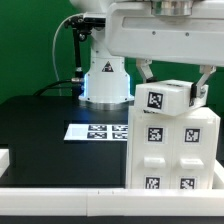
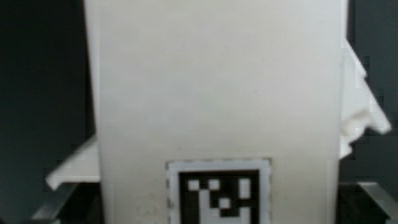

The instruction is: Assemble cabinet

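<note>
The cabinet (image 1: 175,150) is a tall white box with several square tags, standing at the exterior view's right near the front. A smaller white tagged piece (image 1: 163,98) sits tilted on its top. My gripper (image 1: 172,88) comes down from above with one dark finger on each side of that piece, shut on it. In the wrist view the white piece (image 2: 214,90) fills the middle, with its tag (image 2: 221,190) low between the gripper's (image 2: 210,206) dark fingers (image 2: 43,206). The cabinet's inside is hidden.
The marker board (image 1: 95,131) lies flat on the black table, to the exterior view's left of the cabinet. The robot's white base (image 1: 105,80) stands behind it. A white rail (image 1: 60,198) runs along the table's front edge.
</note>
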Robot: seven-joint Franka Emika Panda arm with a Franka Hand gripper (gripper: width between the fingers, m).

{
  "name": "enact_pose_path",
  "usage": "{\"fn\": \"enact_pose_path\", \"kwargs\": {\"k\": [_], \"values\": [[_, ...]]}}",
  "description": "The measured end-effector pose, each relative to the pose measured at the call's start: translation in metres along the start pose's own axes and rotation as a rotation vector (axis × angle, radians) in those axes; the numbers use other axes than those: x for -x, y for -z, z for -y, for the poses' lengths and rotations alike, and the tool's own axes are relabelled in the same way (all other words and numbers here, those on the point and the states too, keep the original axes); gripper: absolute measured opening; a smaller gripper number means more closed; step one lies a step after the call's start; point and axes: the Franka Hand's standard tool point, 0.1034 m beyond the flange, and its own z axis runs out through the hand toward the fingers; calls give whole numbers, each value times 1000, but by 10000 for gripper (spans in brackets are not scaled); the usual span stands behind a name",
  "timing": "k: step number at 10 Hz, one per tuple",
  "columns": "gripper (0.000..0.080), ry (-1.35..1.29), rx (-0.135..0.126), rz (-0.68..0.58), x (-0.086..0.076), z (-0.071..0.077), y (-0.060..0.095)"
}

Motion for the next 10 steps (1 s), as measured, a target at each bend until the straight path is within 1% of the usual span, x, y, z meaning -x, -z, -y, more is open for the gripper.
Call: {"fn": "enact_pose_path", "kwargs": {"k": [1,3,4,5,6,7,8,9,10], "values": [[557,-24,0,0,0,0,0],[557,-177,0,0,1,1,0],[557,-280,2,1,1,0,0],[557,-428,-5,4,1,0,0],[557,-554,-17,15,0,-2,0],[557,-714,-41,10,-1,0,0],[557,-848,-73,-3,1,1,-1],[557,-896,-95,-15,3,4,-2],[557,-960,-98,-10,3,5,-1]]}}
